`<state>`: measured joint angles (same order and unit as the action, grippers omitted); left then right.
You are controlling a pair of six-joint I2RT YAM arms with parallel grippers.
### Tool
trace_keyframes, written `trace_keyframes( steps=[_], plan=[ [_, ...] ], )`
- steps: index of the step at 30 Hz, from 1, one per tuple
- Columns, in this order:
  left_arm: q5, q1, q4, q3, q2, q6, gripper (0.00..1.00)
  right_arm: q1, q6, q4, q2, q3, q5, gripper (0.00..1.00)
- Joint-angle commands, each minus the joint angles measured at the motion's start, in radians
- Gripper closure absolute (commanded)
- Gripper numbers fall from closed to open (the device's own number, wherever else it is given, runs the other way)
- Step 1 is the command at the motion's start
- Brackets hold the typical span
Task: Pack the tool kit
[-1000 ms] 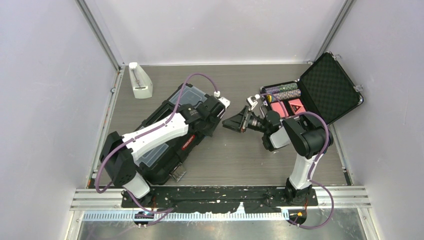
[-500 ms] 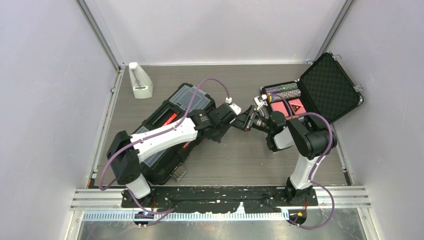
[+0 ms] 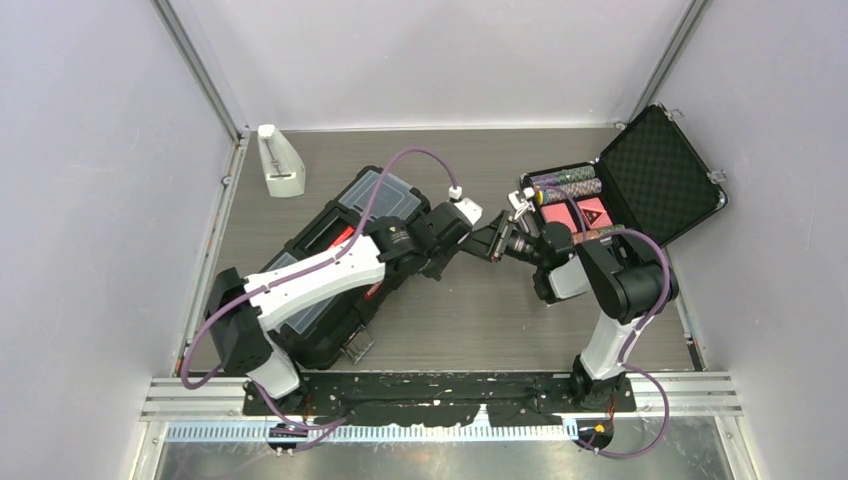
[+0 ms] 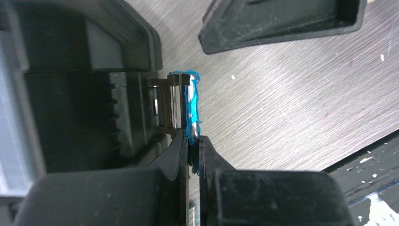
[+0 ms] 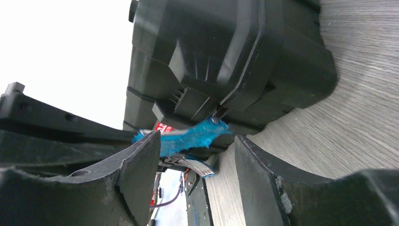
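The left claw [image 4: 193, 149] is pinched tight on the tip of the blue latch [image 4: 190, 101]. This is a small metal clip wrapped in frayed blue tape. The clip sits on the long front side of the big black plastic toolbox [image 3: 318, 340].

The right claw [image 5: 195, 150] faces it from the other side. Its two fingers are wide apart and hold nothing. The blue clip pokes into the gap between them. I cannot tell if it touches a finger.

The toolbox lies slanted on the left half of the grey wood-look counter [image 3: 480, 320], and the left arm reaches across the top of it. Its lid looks shut, with a clear grey lid pocket [image 3: 385, 190] facing up. No loose screwdrivers, pliers or hammer lie on the counter, so I think the tools are already inside. I cannot see into the box to be sure.

To the right stands a smaller black case with a foam lid [image 3: 660, 175]. It is open, with poker chips in it, and it is not part of this job. A white plastic stand [image 3: 280, 160] is at the back left.

So most of the packing looks done. What is left seems to be snapping this latch shut, and the other end too if it is open.
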<state>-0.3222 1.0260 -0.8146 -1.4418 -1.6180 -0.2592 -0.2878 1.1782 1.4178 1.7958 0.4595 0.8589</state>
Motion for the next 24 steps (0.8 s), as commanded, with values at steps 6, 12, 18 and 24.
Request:
trace_keyframes(
  steps=[6, 12, 18, 24],
  plan=[
    [-0.107, -0.071, 0.022, -0.020, 0.087, 0.020, 1.00, -0.070, -0.046, -0.007, -0.071, 0.007, -0.006, 0.42],
    [-0.141, -0.100, 0.017, 0.004, 0.073, 0.015, 1.00, -0.132, -0.153, -0.207, -0.131, 0.064, -0.039, 0.48],
    [-0.162, -0.115, -0.004, -0.005, 0.052, 0.014, 1.00, -0.183, -0.244, -0.370, -0.161, 0.120, -0.107, 0.42],
    [0.008, -0.164, 0.061, 0.046, 0.119, -0.053, 1.00, -0.198, -0.108, -0.076, -0.071, 0.056, -0.127, 0.30]
  ],
)
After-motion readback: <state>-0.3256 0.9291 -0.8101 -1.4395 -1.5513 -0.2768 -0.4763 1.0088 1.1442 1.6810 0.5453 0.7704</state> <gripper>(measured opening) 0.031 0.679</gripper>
